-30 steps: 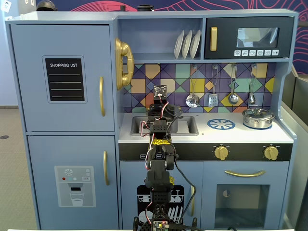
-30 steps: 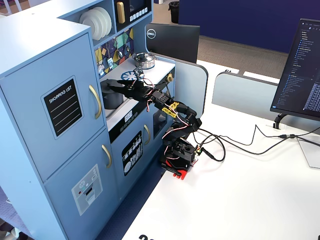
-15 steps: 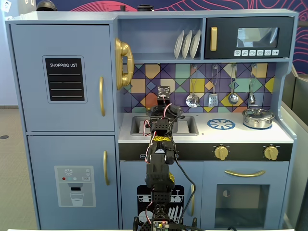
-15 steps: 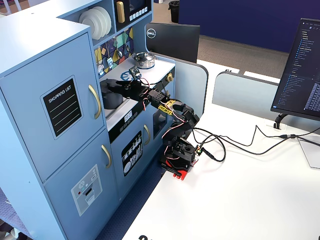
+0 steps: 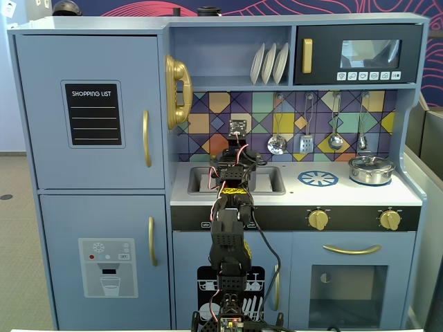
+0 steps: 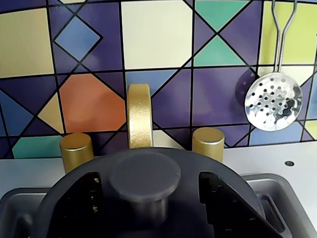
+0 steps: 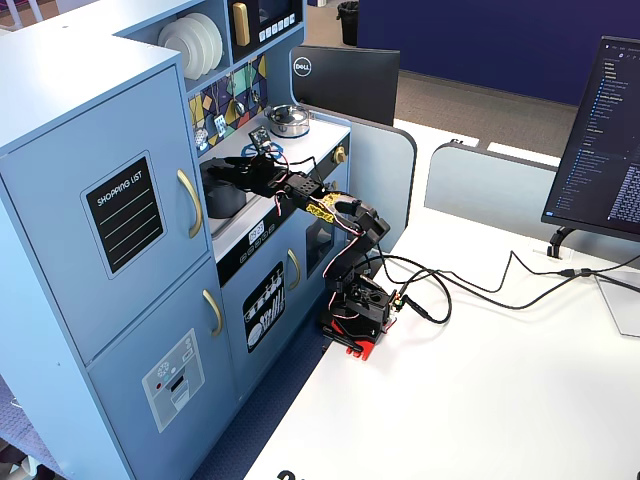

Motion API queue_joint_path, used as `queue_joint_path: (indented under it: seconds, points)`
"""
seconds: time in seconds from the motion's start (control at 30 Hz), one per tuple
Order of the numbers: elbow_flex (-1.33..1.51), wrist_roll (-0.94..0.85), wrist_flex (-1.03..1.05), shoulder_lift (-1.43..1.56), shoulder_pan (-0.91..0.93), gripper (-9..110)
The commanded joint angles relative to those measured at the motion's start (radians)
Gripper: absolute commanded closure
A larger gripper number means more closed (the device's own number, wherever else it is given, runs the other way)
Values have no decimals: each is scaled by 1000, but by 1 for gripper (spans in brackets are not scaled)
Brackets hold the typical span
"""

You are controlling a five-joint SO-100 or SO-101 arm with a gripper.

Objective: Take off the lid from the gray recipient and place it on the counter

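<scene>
The dark gray lid (image 6: 190, 163) fills the bottom of the wrist view, its round knob (image 6: 144, 174) in the middle. My gripper (image 6: 148, 198) is open just above it. One black finger (image 6: 81, 201) stands left of the knob and the other right of it, each with a gap. The gray recipient (image 7: 224, 204) sits in the sink basin (image 5: 196, 181); the lid hides it in the wrist view and the arm hides it in a fixed view (image 5: 232, 169). The white counter (image 5: 346, 195) with the blue burner ring (image 5: 318, 178) lies right of the sink.
The gold faucet (image 6: 139, 116) and two gold taps (image 6: 76, 150) stand close behind the lid. A shiny silver pot (image 5: 371, 169) sits at the counter's right end. Utensils, among them a skimmer (image 6: 273, 101), hang on the tiled back wall.
</scene>
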Motion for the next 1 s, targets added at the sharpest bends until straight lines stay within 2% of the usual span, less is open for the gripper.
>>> queue_joint_path:
  seconds: [0.0,0.2,0.33,0.97]
  points:
    - [-71,8,-38,-12,-12,87]
    - [-58,6,-44,-20,-20,91]
    - [-41,-3,-44,-9,-34,101]
    - [-106,-11,-67,40,-21,102]
